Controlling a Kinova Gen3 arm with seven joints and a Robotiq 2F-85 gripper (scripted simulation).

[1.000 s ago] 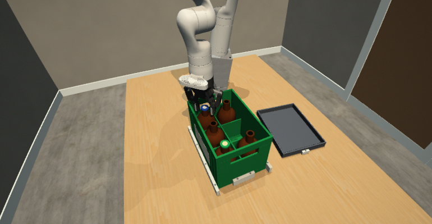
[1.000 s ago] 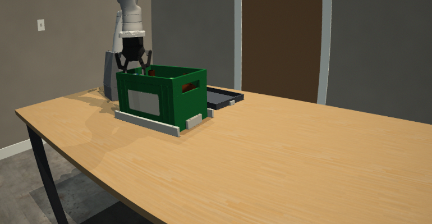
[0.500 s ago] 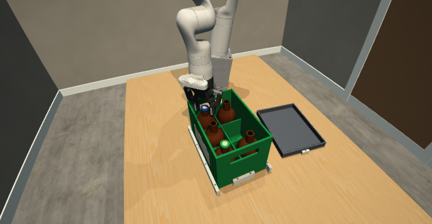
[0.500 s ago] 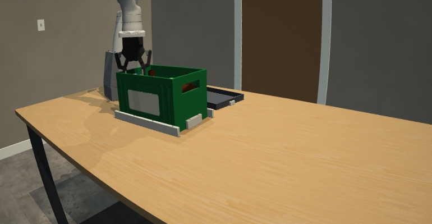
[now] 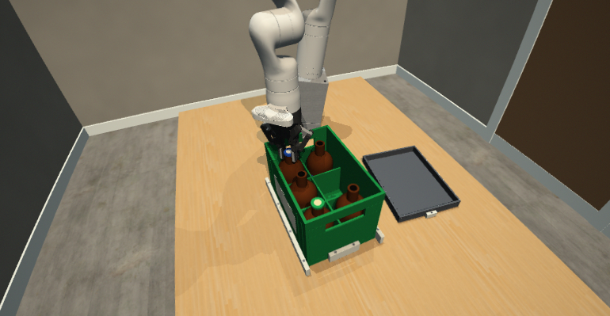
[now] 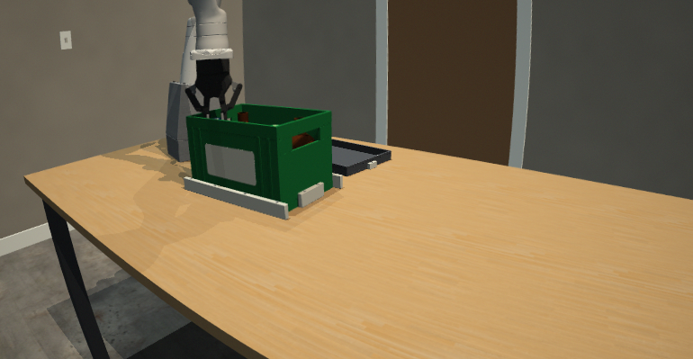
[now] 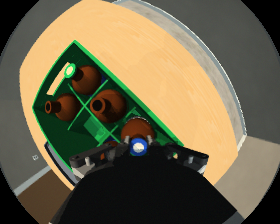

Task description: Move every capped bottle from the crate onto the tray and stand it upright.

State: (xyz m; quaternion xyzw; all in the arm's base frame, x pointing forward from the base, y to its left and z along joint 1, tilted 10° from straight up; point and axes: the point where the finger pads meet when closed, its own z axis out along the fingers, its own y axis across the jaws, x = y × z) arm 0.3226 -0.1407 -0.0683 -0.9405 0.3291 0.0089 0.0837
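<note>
Glossy brown glass-like bottles (image 5: 319, 160) sit in a smooth green plastic crate (image 5: 341, 224); matt dark tray (image 5: 409, 183); satin, wood-grained tabletop (image 5: 427, 271).

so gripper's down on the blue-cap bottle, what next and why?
Probably a straight vertical lift. The gripper is closed around the neck of the blue-cap bottle, which sits in a back cell of the crate; dividers and another bottle stand close by, so any sideways motion before clearing the rim risks dragging the loose crate.
</note>
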